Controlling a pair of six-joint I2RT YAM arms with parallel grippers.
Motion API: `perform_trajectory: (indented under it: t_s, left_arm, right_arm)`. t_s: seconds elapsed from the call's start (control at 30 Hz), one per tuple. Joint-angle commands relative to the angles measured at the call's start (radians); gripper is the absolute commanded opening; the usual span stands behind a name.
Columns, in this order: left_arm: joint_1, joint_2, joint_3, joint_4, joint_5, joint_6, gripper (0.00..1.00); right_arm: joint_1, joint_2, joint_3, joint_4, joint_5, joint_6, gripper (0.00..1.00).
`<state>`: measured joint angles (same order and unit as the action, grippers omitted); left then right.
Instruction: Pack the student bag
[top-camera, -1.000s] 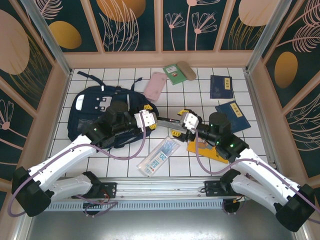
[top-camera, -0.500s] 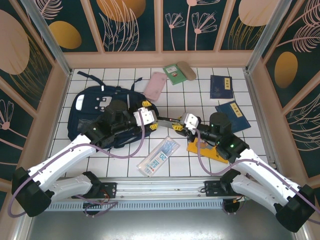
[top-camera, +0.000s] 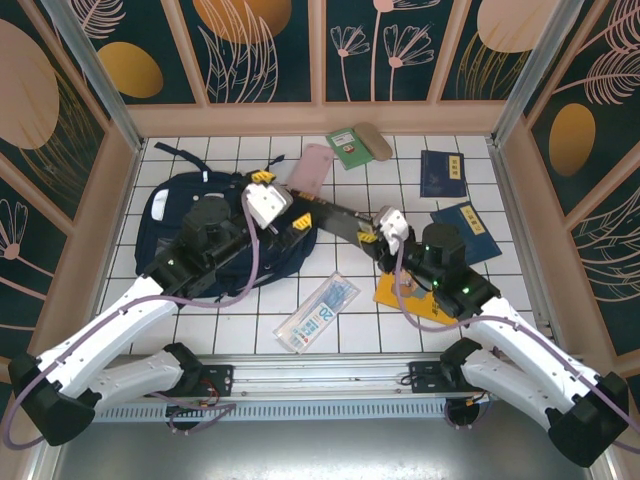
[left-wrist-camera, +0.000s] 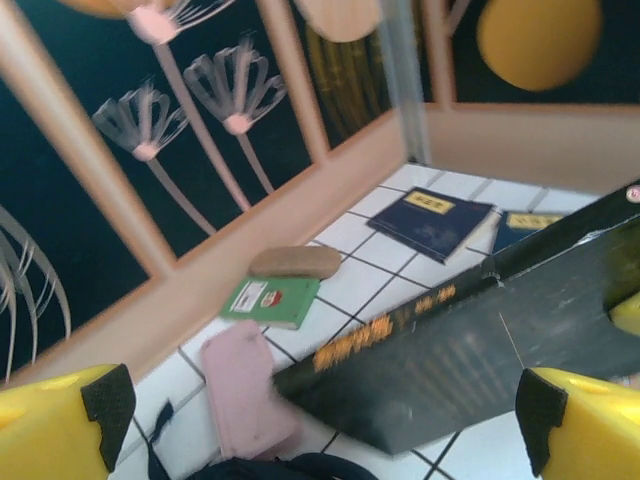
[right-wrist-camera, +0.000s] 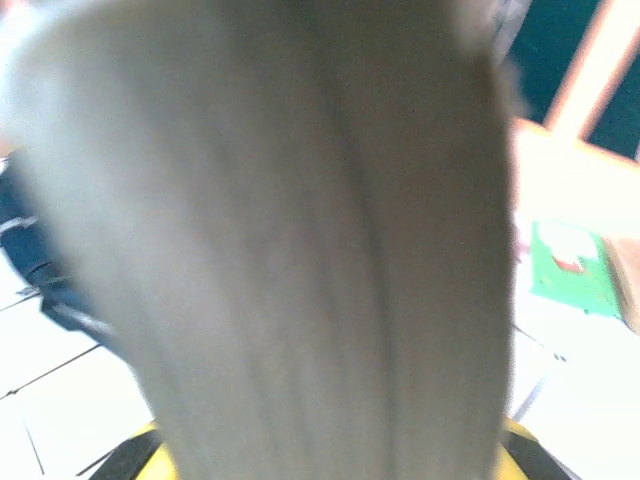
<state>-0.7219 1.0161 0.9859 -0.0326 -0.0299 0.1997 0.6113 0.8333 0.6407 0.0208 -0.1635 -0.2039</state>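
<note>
The student bag (top-camera: 160, 215) is a dark navy fabric backpack with white patches and dark straps. It lies flat at left centre of the top view, partly under the left arm. It is the largest item on the white tiled table (top-camera: 240, 330).

Item count, by size:
- One dark book (top-camera: 335, 218) with orange spine lettering.
- Two navy booklets at upper right: the upper booklet (top-camera: 441, 172) and the lower booklet (top-camera: 466, 232).
- One orange book (top-camera: 395, 295), under the right arm.
- One clear pencil case (top-camera: 318, 312), at lower centre.
- One pink pouch (top-camera: 310, 170), one green booklet (top-camera: 350, 148) and one tan case (top-camera: 376, 140), at upper centre.

The left gripper (top-camera: 280, 200) stands wide and holds nothing, above the bag's right edge. The right gripper (top-camera: 375, 235) is clamped on the right end of the dark book.

Wooden walls (top-camera: 320, 118) bound the table at the left, right and far sides. Bare tiles lie at lower left and between the upper items.
</note>
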Motion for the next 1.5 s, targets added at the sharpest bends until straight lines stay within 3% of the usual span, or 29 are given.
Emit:
perform_trajectory:
  t_s: [0.0, 0.1, 0.17, 0.23, 0.33, 0.53, 0.7, 0.93, 1.23, 1.47]
  left_arm:
    - [0.041, 0.060, 0.072, -0.143, -0.210, -0.346, 0.99]
    - [0.164, 0.122, 0.071, -0.241, -0.100, -0.569, 0.98]
    - [0.266, 0.154, 0.030, -0.223, 0.049, -0.683, 0.98]
    - [0.353, 0.220, 0.015, -0.216, 0.186, -0.769, 0.98]
    - [0.409, 0.320, 0.042, -0.257, 0.224, -0.800, 0.99]
    - [0.507, 0.454, 0.019, -0.208, 0.313, -0.879, 0.98]
    - [0.516, 0.537, 0.015, -0.146, 0.393, -0.899, 0.98]
    - [0.517, 0.624, 0.031, -0.119, 0.435, -0.892, 0.85]
    - [0.513, 0.688, 0.050, -0.065, 0.514, -0.889, 0.61]
    - [0.504, 0.729, 0.069, -0.079, 0.506, -0.850, 0.37]
  right_arm:
    - [-0.024, 0.028, 0.132, -0.031, 0.239, 0.221, 0.00]
    - [-0.041, 0.054, 0.145, -0.049, 0.276, 0.267, 0.00]
    - [-0.057, 0.088, 0.157, -0.060, 0.291, 0.345, 0.00]
    - [-0.110, 0.151, 0.202, -0.118, 0.203, 0.432, 0.00]
    - [-0.148, 0.236, 0.250, -0.173, 0.078, 0.525, 0.00]
    - [-0.159, 0.295, 0.239, -0.139, -0.038, 0.649, 0.00]
    - [-0.175, 0.306, 0.234, -0.111, -0.125, 0.674, 0.00]
    - [-0.188, 0.308, 0.225, -0.114, -0.154, 0.665, 0.00]
    - [-0.191, 0.328, 0.179, -0.068, -0.212, 0.668, 0.00]
    - [-0.190, 0.342, 0.161, -0.038, -0.229, 0.679, 0.00]
